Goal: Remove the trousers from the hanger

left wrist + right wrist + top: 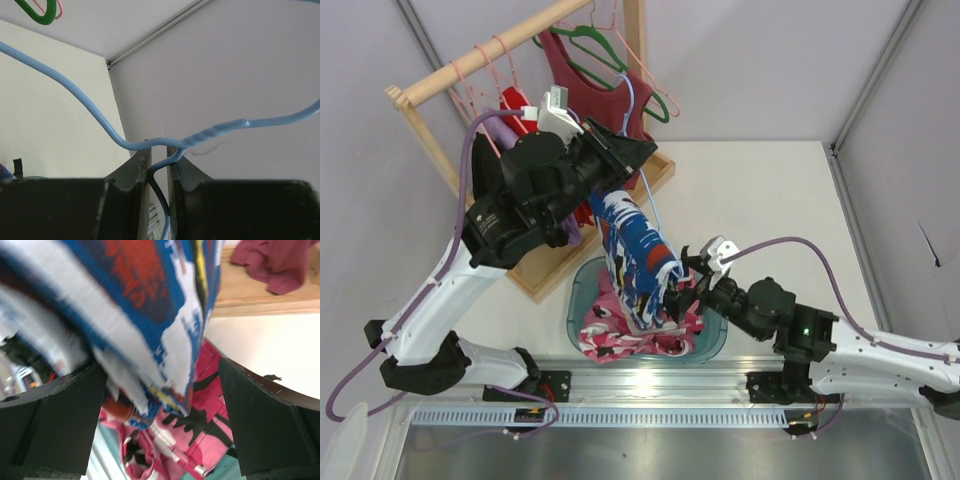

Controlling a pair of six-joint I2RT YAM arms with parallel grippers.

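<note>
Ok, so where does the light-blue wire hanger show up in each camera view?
Top external: the hanger is the thin blue wire just above the trousers, centre frame.
Left wrist: the hanger crosses the frame, its twisted neck pinched in the left gripper.
Right wrist: not in it; the trousers fill the upper left of the view.
Shared landmark: trousers in top and right wrist; green hanger in top and left wrist.

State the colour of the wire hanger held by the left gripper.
Light blue; the hanger shows best in the left wrist view.
</note>
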